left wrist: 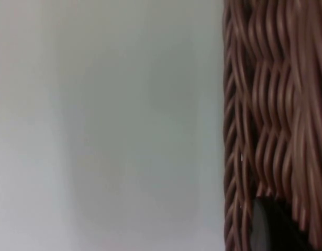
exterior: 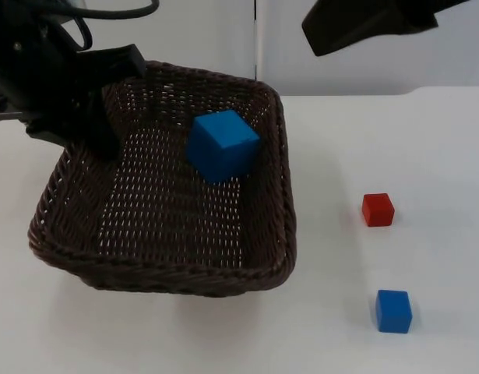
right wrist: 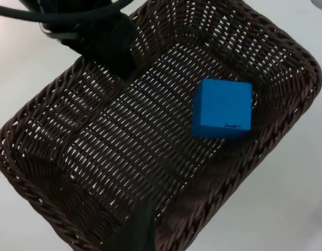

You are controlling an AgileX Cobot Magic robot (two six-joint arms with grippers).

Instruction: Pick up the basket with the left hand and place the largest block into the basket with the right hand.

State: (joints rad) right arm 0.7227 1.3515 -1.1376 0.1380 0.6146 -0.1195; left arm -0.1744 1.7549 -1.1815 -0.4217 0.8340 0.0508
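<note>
A dark brown wicker basket sits tilted at the table's left, its weave close up in the left wrist view. My left gripper is shut on its far left rim. The largest block, a big blue cube, lies inside the basket against the far right wall, also seen from the right wrist within the basket's rim. My right gripper hangs high at the back right, above and apart from the basket, holding nothing.
A small red block lies on the white table right of the basket. Nearer the front edge is a small blue block. The grey partition wall closes off the back.
</note>
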